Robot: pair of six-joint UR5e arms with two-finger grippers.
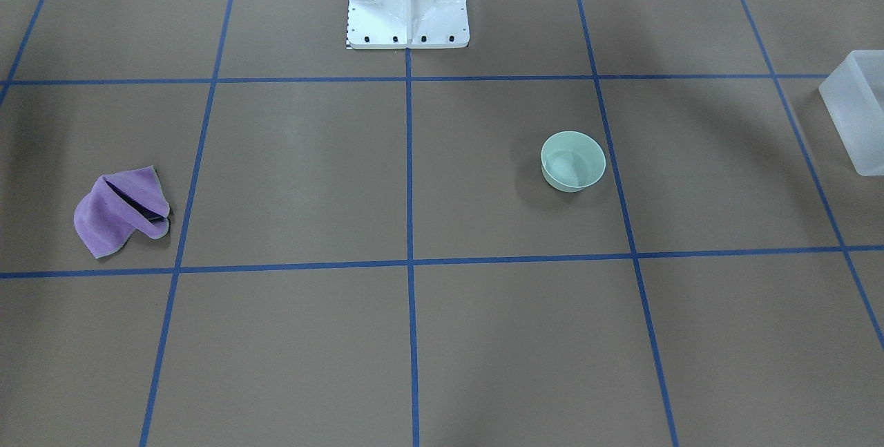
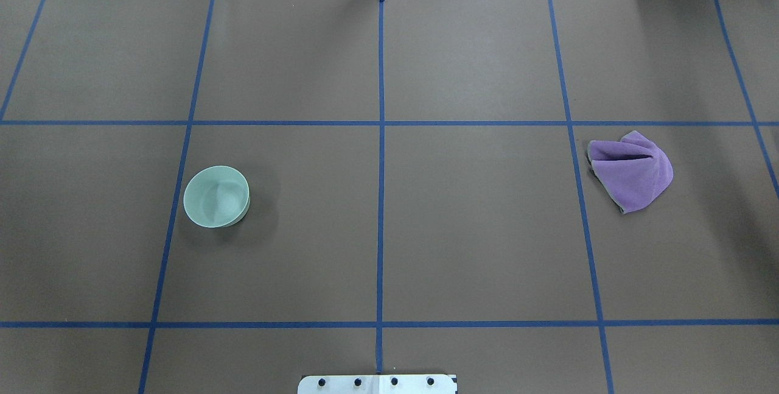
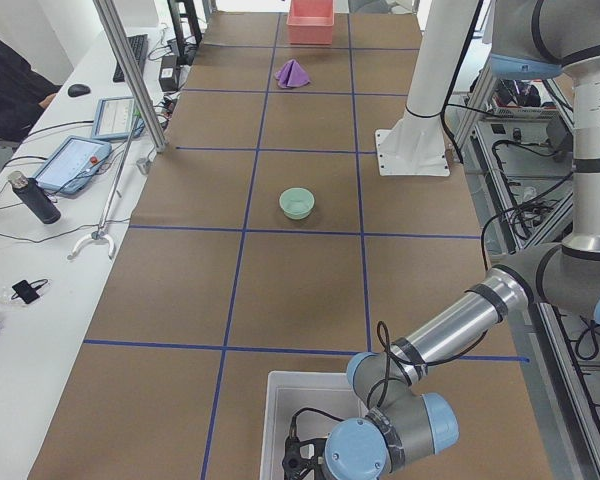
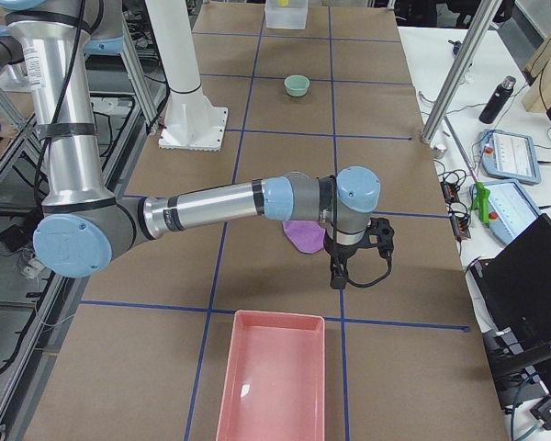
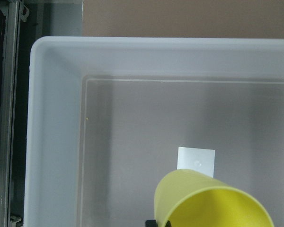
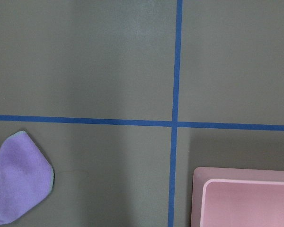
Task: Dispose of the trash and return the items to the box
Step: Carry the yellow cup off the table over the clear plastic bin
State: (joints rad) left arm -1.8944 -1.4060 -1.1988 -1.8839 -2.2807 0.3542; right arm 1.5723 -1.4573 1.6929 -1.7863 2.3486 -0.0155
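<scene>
Yellow cup [image 5: 213,201] hangs over box [image 5: 57,118] by left gripper [image 3: 298,460]; its, right gripper's [image 4: 338,278] clasp unclear.

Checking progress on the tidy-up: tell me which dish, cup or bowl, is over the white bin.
The yellow cup: it hangs over the frosted white bin, while the green bowl sits on the table, apart from it.

Yellow cup [image 5: 213,201], mint-green bowl [image 1: 572,160], frosted-white box [image 5: 57,118], purple cloth [image 2: 633,170], pink tray [image 4: 274,377]; brown table [image 1: 304,170], blue tape grid [image 1: 409,157]

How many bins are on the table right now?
2. The frosted white box sits at the robot's left end of the table; the pink bin at its right end.
</scene>
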